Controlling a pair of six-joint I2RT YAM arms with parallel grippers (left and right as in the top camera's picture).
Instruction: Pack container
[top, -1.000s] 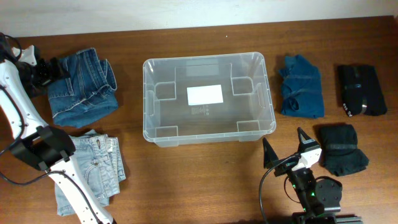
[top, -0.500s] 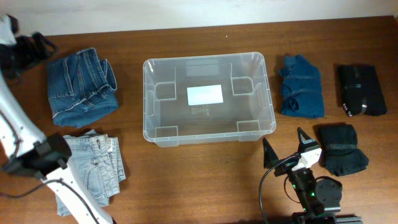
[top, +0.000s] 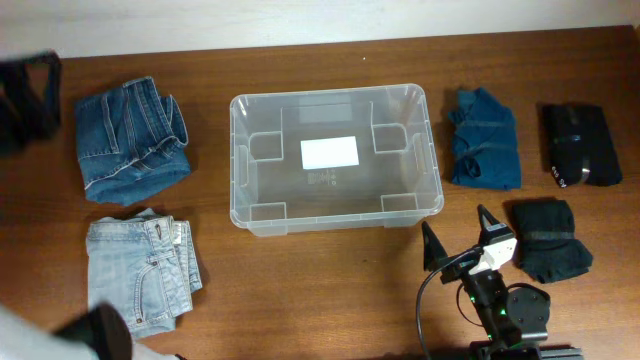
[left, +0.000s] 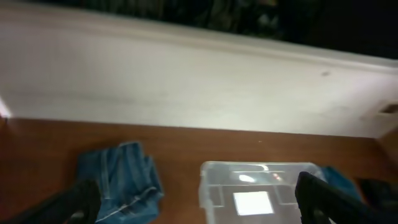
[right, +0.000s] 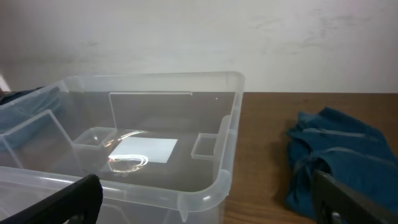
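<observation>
Container (top: 335, 160) is clear plastic, rolled rim, white base label; left pincer (left: 196, 186) and right pincer (top: 455, 225) spread.

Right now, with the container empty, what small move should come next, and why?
Probably bring the left gripper down toward the light-blue folded jeans: its jaws stand open and empty, the clear container holds nothing, and that garment lies on its side of the table.
</observation>
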